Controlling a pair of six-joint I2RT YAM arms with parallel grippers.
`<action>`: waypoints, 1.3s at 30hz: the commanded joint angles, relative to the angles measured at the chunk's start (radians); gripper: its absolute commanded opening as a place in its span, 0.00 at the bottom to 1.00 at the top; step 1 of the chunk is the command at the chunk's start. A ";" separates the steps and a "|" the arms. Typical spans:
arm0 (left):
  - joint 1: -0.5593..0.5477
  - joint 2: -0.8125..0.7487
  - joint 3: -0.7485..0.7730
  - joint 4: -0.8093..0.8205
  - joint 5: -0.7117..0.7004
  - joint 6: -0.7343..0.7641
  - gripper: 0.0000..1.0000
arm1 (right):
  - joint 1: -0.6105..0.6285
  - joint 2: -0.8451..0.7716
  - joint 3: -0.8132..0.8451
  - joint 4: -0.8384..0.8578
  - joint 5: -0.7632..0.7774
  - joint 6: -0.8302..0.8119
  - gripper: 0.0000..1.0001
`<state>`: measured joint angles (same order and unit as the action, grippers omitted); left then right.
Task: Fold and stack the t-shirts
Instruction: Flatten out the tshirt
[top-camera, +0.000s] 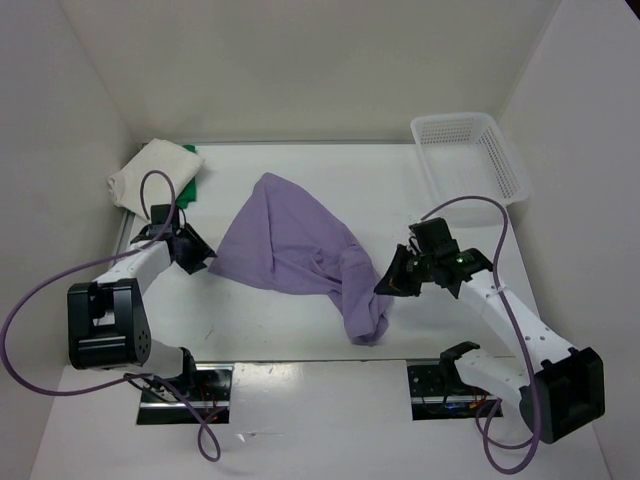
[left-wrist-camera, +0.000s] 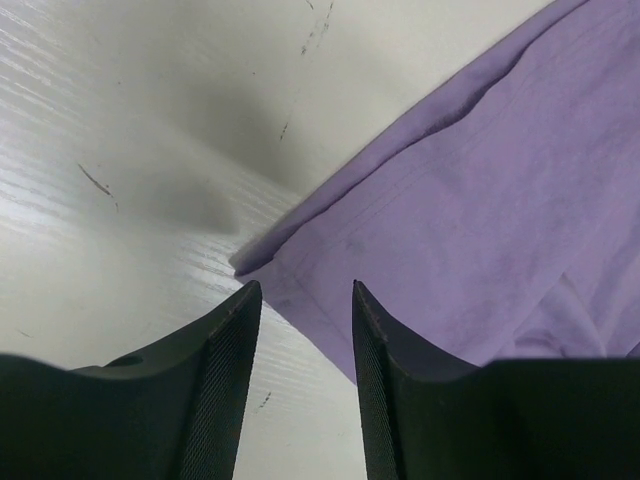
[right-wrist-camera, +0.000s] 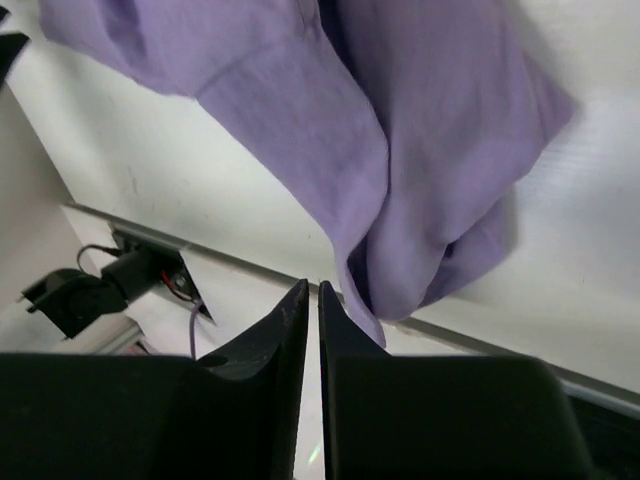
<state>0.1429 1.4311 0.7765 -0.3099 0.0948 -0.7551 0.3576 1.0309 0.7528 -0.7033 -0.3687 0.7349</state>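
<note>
Purple shirt lies bunched across the middle of the table. One corner points toward my left gripper, and the other end is heaped in a lump beside my right gripper. The white shirt sits folded on the green shirt at the far left corner, so I judge this is the last one to fold.

My left fingers stand apart. The hem corner lies on the table just ahead of their tips, not gripped. My right fingers are almost together with only a slit between them, and I see no cloth in it. The lump lies just beside one tip.

The step, as I read it, is to spread the shirt flat. I should slide the left fingers over that corner and pinch the hem only. The right should open and take the lump's outer edge rather than its bulk, so that pulling apart flattens the cloth instead of dragging it.
</note>
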 joint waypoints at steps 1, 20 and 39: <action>0.006 0.028 -0.005 0.003 0.014 0.026 0.49 | 0.043 -0.003 -0.011 -0.047 0.028 0.044 0.12; 0.006 0.193 0.017 0.094 0.046 -0.013 0.17 | 0.185 0.049 0.043 -0.219 0.068 0.063 0.43; 0.006 0.120 0.024 0.075 0.065 -0.013 0.00 | 0.238 0.158 -0.006 -0.116 0.043 0.063 0.45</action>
<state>0.1482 1.5894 0.8005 -0.2253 0.1574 -0.7666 0.5869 1.1790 0.7578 -0.8570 -0.3210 0.7959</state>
